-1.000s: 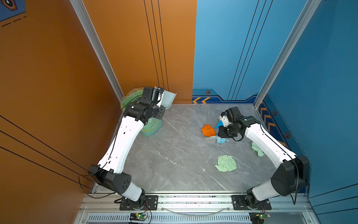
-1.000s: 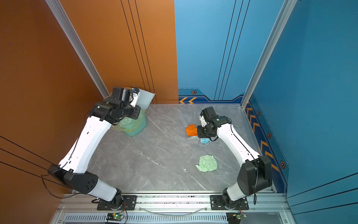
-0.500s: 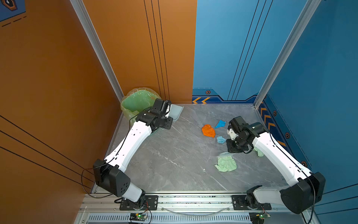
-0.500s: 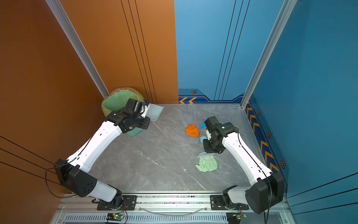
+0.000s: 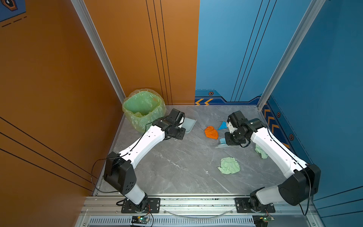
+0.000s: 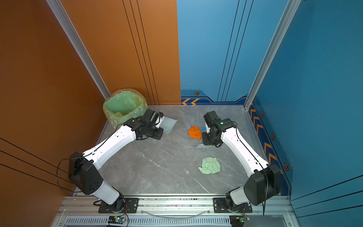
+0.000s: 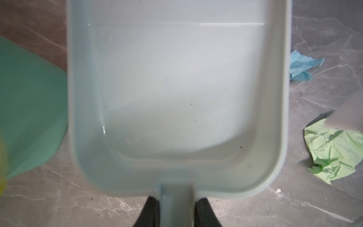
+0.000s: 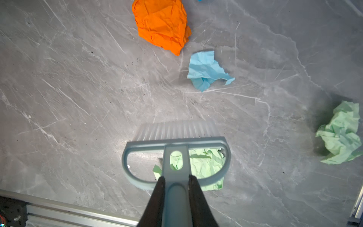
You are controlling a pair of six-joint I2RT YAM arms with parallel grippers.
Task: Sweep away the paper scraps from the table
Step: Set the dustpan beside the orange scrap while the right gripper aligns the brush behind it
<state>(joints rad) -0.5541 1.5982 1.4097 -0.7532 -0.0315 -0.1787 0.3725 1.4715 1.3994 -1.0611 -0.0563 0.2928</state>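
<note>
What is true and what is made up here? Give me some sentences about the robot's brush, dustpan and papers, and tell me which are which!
1. The dustpan is full of paper. False: it is empty.
2. The right gripper holds the brush. True.
3. The orange scrap lies on the table. True.
4. The left gripper holds nothing. False: it is shut on the dustpan's handle.
</note>
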